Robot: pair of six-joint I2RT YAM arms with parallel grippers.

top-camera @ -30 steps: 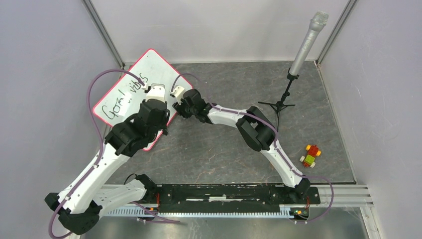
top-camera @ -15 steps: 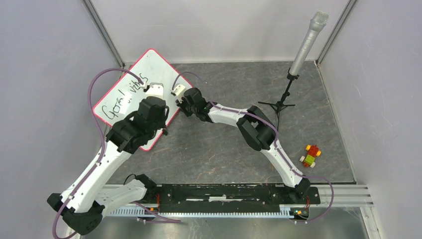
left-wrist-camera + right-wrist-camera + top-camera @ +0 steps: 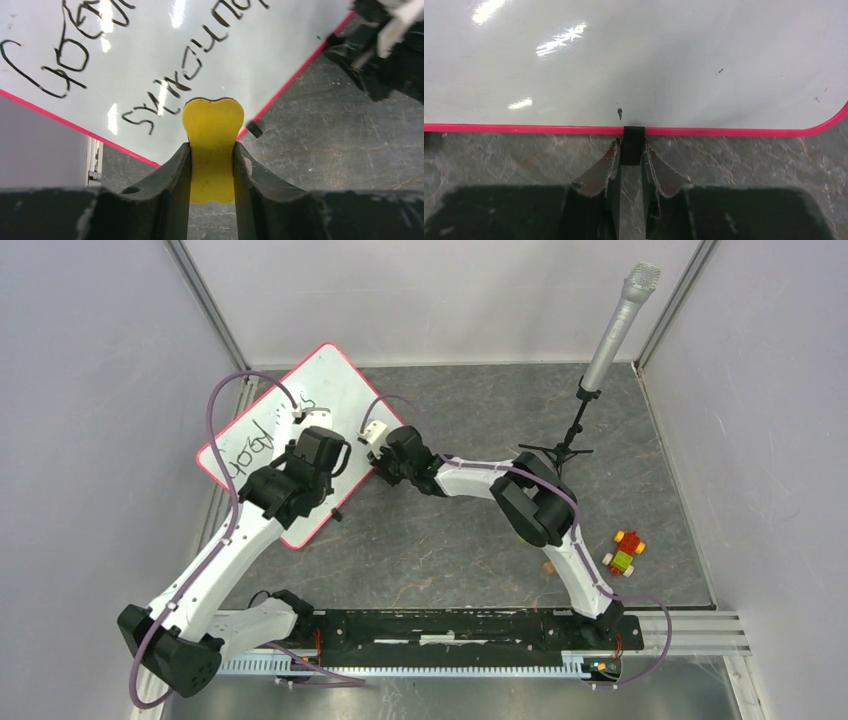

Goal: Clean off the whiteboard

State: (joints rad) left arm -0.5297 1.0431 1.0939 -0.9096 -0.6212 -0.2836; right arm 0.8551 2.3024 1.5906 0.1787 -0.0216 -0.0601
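Note:
The whiteboard lies tilted at the back left, white with a pink rim and dark handwriting on it. My left gripper is over its middle, shut on a yellow eraser whose tip sits at the last written word, near the board's pink edge. My right gripper is at the board's right edge, shut on a small black edge clip. In the right wrist view the board is blank near that clip. The right gripper also shows at the top right of the left wrist view.
A microphone on a black tripod stand stands at the back right. A small toy of coloured blocks lies at the right. Grey walls close in on both sides, and a rail runs along the front edge.
The whiteboard has shifted to the right and turned, drawn along with my right gripper. My left arm has lowered its gripper, with the eraser over the writing.

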